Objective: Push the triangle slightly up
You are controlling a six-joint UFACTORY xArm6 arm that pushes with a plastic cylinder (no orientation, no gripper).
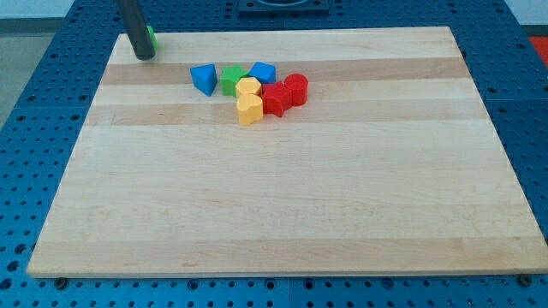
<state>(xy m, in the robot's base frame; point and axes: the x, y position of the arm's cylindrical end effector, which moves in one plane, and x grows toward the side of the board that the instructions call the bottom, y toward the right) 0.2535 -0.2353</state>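
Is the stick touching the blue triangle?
No, my tip sits at the board's top-left corner beside a small green block, well apart from the blue triangle.

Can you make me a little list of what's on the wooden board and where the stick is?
board: wooden board
my tip: top-left corner, apart from the cluster
beside tip: green block, mostly hidden
cluster, upper middle: blue triangle, green block, blue block, two yellow blocks, two red blocks
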